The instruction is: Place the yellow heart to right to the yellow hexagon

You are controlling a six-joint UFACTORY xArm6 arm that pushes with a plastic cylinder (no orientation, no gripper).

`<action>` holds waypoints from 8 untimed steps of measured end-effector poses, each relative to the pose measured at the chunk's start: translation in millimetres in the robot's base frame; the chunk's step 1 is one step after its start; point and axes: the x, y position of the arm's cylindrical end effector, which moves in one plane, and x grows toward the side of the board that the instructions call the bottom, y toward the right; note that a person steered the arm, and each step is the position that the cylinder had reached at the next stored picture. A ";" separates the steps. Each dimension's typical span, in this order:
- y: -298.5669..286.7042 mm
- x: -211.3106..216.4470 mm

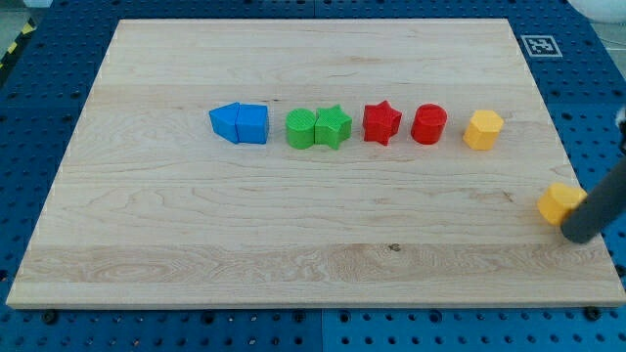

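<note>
Wooden board [313, 244] on blue pegboard [39, 59]; my tip [579, 235] touches yellow heart [559, 203]; no claw.

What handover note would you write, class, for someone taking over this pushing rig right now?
My tip touches the yellow heart's right side, near the board's right edge.
The yellow hexagon ends a row at the view's right: two blue blocks, a green cylinder, a green star, a red star, a red cylinder.
Done: nothing visible; the heart sits below-right of the hexagon.
Left: push it up level, just right of the hexagon.
</note>
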 end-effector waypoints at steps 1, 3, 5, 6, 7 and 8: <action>-17.4 -28.7; -17.4 -9.4; -17.4 -88.3; -14.8 -94.0; 6.5 -69.2; 55.8 -54.3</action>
